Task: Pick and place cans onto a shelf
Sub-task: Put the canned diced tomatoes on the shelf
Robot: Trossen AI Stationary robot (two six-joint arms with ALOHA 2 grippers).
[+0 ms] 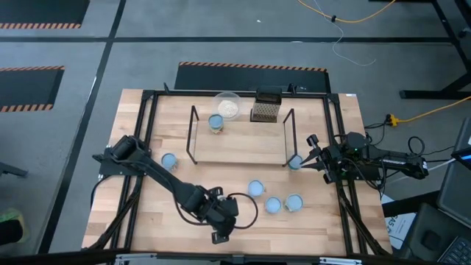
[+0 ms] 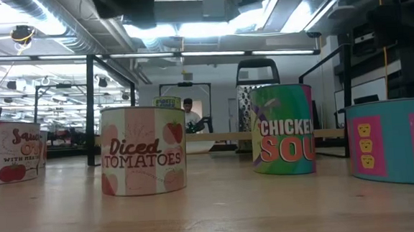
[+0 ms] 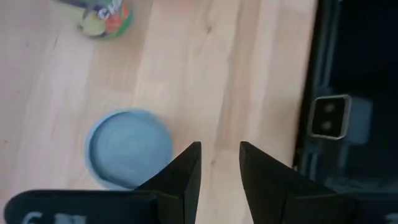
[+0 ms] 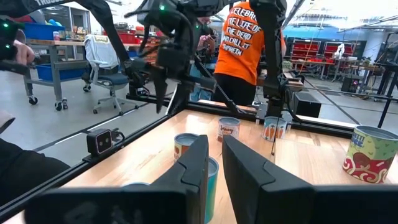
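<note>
Wood table (image 1: pixel 147 221) | one can (image 1: pixel 215 122) on shelf (image 1: pixel 243 147) — rest scattered | right gripper (image 1: pixel 303 157) fingers nearly together high above shelf-end can (image 1: pixel 294 162) | left gripper (image 1: pixel 221 234) slightly parted, empty — moving at front.

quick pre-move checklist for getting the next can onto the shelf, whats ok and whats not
1. Shelf has bare board for another can: ok; only one can on the shelf.
2. Right pincer at the can by the shelf's right end: not ok; it is well above it.
3. Right pincer closed on that can: not ok.
4. Left pincer empty: ok; nothing between its fingers.
5. Left pincer over the blue-topped can: not ok; it sits beside it.
</note>
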